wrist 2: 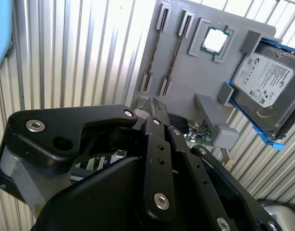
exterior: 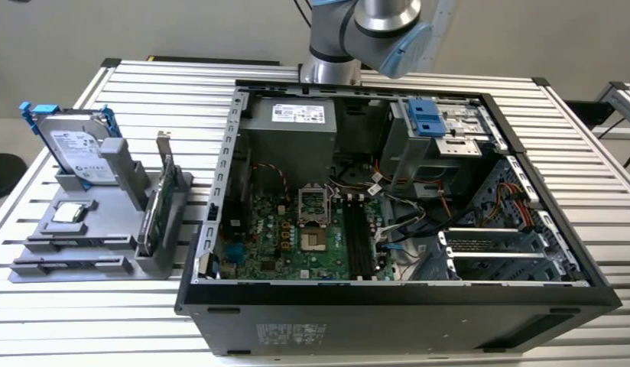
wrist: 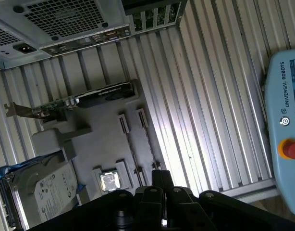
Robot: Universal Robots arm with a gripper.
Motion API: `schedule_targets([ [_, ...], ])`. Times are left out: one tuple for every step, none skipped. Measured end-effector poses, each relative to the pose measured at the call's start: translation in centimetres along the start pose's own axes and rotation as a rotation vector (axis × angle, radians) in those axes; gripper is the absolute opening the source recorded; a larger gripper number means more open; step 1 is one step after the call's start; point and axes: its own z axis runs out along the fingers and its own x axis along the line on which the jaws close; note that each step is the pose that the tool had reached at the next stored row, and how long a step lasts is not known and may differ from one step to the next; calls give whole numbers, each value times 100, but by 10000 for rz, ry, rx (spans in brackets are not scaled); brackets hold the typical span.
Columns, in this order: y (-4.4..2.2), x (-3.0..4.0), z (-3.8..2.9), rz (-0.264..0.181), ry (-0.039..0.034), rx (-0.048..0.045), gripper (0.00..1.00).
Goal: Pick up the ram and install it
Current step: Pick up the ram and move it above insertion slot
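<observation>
Slatted table [exterior: 580,153]; exterior view: open case [exterior: 397,298]; second wrist view: ram [wrist 2: 155,54]

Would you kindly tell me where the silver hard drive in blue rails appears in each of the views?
Exterior view: the silver hard drive in blue rails stands on edge on the grey tray, at the exterior view's left.
Second wrist view: it sits close to the square silver processor chip.
First wrist view: it is also near that chip.
Shared landmark: the processor chip.
</observation>
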Motion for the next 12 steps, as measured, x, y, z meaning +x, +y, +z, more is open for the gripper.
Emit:
schedule_targets([
  [0,0,0,0,1,0,0],
  [0,0,0,0,0,0,100],
  [0,0,0,0,1,0,100],
  [0,0,0,0,0,0,100],
  [0,0,0,0,0,0,100],
  [0,0,0,0,0,0,100],
  [0,0,0,0,0,0,100],
  [0,0,0,0,0,0,100],
  [0,0,0,0,0,0,100],
  [0,0,0,0,0,0,100],
  [0,0,0,0,1,0,100],
  [0,0,0,0,0,0,100],
])
